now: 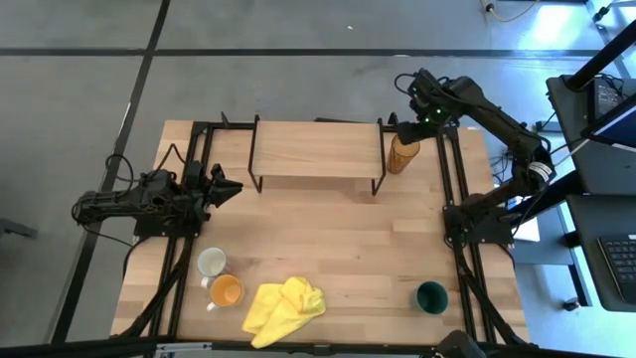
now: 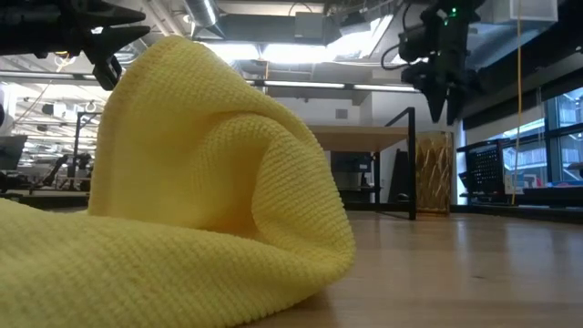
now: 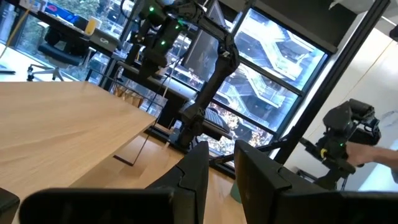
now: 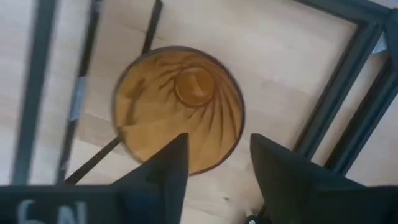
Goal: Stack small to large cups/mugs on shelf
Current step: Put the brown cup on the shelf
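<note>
The tall amber tumbler (image 1: pixel 402 154) stands upright on the table, just right of the shelf's (image 1: pixel 316 149) right legs. It also shows in the low view (image 2: pixel 434 173). My right gripper (image 1: pixel 410 124) hangs open above the tumbler, fingers pointing down, clear of its rim (image 4: pixel 180 109). My left gripper (image 1: pixel 229 187) is open and empty near the shelf's left end, above the table. The white-grey mug (image 1: pixel 211 262) and the orange mug (image 1: pixel 227 291) stand side by side near the front left. The dark green cup (image 1: pixel 431 296) stands at the front right.
A crumpled yellow cloth (image 1: pixel 283 308) lies at the front edge and fills most of the low view (image 2: pixel 182 200). The shelf's top board is bare. Black frame rails (image 1: pixel 462 199) run along the table's left and right sides.
</note>
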### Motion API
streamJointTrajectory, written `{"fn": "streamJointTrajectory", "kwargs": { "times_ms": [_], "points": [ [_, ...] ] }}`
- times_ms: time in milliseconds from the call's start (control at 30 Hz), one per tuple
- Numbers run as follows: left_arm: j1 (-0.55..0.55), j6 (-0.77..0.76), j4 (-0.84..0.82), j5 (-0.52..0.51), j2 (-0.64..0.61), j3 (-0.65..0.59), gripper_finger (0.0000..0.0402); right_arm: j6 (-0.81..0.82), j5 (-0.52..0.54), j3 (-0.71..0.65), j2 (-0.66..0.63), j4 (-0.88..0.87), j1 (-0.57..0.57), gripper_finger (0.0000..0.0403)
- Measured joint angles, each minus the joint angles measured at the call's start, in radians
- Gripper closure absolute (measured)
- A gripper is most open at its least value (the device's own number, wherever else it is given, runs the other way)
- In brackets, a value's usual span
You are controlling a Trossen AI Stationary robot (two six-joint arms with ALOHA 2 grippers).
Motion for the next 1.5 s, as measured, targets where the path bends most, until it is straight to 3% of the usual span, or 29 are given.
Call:
{"fn": "streamJointTrajectory", "kwargs": {
  "times_ms": [167,333,900,1267,1500],
  "points": [
    [0.0,0.0,-0.005,0.0,0.0,0.0,0.0331,0.004,0.029,-0.068,-0.001,0.02,0.0,0.0186],
    [0.0,0.0,-0.008,0.0,0.0,0.0,0.0331,0.0,0.066,-0.092,-0.001,0.063,0.0,0.0186],
    [0.0,0.0,-0.008,-0.044,0.0,0.0,0.0331,0.026,0.058,-0.21,-0.001,0.209,0.001,0.0258],
    [0.0,-0.001,-0.008,-0.046,0.0,0.0,0.0331,0.017,0.047,-0.209,-0.002,0.171,0.0,0.0389],
    [0.0,-0.001,-0.008,-0.046,0.0,0.0,0.0331,-0.012,0.051,-0.14,0.0,0.046,0.002,0.0384]
  ]
}}
